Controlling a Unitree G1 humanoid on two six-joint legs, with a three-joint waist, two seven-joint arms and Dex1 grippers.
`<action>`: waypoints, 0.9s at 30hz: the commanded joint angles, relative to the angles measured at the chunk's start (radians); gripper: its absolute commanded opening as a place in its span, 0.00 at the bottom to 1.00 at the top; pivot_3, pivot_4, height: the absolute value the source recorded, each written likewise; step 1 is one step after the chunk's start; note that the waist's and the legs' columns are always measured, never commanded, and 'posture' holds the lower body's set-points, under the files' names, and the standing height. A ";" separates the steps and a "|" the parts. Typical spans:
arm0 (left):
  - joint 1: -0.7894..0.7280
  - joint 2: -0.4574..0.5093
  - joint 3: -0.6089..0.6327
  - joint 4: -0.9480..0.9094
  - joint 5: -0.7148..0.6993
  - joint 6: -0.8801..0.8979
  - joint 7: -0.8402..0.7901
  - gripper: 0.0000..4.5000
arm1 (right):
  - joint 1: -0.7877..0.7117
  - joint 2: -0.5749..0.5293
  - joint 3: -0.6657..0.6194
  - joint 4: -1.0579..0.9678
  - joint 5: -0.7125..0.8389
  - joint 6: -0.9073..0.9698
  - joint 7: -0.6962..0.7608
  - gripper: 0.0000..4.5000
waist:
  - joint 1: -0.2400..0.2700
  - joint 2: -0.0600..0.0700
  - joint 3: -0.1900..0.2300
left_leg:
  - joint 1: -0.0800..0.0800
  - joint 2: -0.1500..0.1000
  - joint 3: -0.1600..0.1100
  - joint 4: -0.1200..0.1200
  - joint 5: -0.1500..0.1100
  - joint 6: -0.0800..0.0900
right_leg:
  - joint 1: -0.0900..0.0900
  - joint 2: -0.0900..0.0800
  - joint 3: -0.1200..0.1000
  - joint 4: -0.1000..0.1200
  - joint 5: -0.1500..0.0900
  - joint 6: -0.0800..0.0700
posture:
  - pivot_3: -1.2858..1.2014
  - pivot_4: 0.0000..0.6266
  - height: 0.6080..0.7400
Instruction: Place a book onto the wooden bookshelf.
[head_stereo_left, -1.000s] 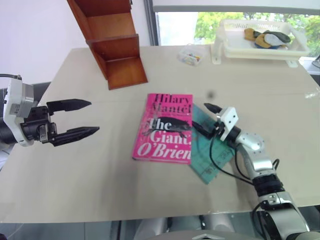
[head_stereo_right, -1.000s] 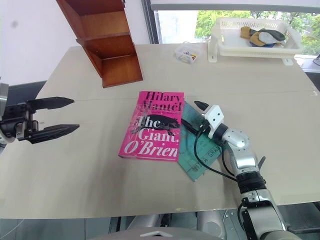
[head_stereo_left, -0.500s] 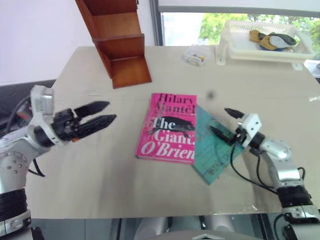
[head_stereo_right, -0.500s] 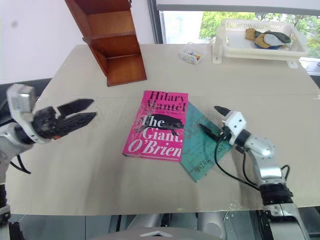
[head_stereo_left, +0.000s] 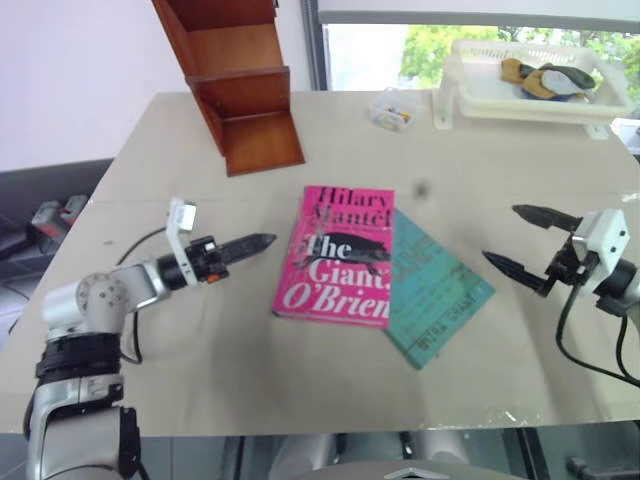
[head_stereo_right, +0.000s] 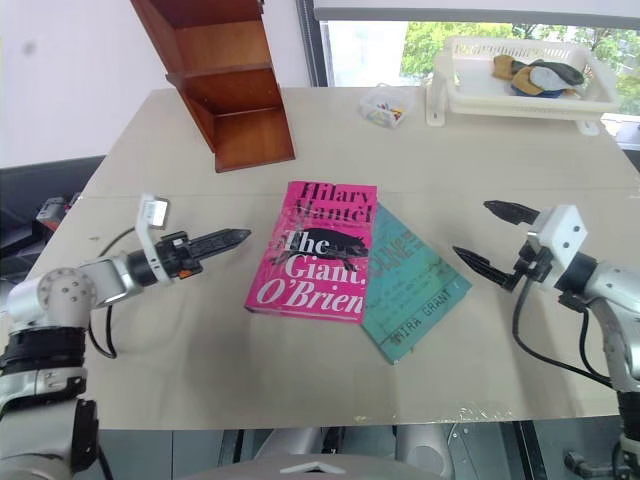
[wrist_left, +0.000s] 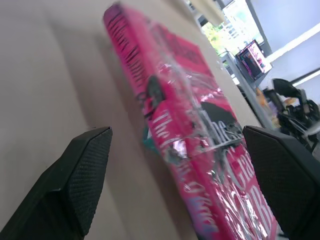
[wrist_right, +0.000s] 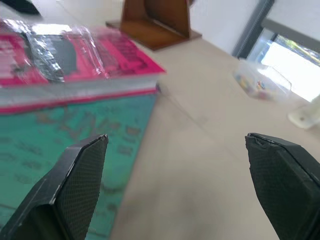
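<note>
The bright pink book (head_stereo_left: 338, 255) lies flat in the middle of the table, its cover up. Its right edge overlaps a thinner teal book (head_stereo_left: 432, 292). My left gripper (head_stereo_left: 262, 242) hovers low over the table just left of the pink book, pointing at its spine. In the left wrist view the left gripper (wrist_left: 175, 132) is open, with the book's spine (wrist_left: 165, 125) ahead between the fingers. My right gripper (head_stereo_left: 500, 233) stands open to the right of the teal book, holding nothing. The wooden bookshelf (head_stereo_left: 235, 85) stands at the back left of the table.
A white basket tray (head_stereo_left: 470, 95) with a few items sits at the back right. A small clear box (head_stereo_left: 392, 112) lies beside it. The beige table (head_stereo_left: 200, 350) has bare room on the left and along the front edge.
My left gripper has sunk to the table, rolled onto its side and come close to the pink book's left edge. My right gripper has drawn back to the right, off the teal book.
</note>
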 joint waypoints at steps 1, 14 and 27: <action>-0.086 -0.002 -0.040 0.107 0.010 0.094 -0.065 0.99 | -0.012 -0.044 -0.044 -0.030 0.026 0.016 0.044 1.00 | 0.000 0.000 0.000 | 0.000 0.000 0.000 0.000 0.000 0.000 | 0.000 0.000 0.000 0.000 0.000 0.000 | 0.52 0.24 1.00; -0.343 -0.054 -0.224 0.459 0.125 0.247 -0.346 0.99 | 0.000 -0.049 -0.063 -0.094 0.122 0.100 0.098 1.00 | -0.001 -0.001 0.001 | -0.002 -0.001 -0.001 0.003 0.000 0.000 | -0.001 0.000 -0.001 0.001 0.000 0.000 | 0.52 0.24 1.00; -0.451 -0.085 -0.350 0.608 0.300 0.180 -0.568 0.99 | 0.190 -0.182 -0.184 -0.236 0.351 0.362 0.279 1.00 | 0.002 -0.004 0.002 | -0.008 -0.002 -0.005 0.010 0.000 0.000 | -0.001 -0.001 -0.006 0.001 0.000 0.000 | 0.52 0.24 1.00</action>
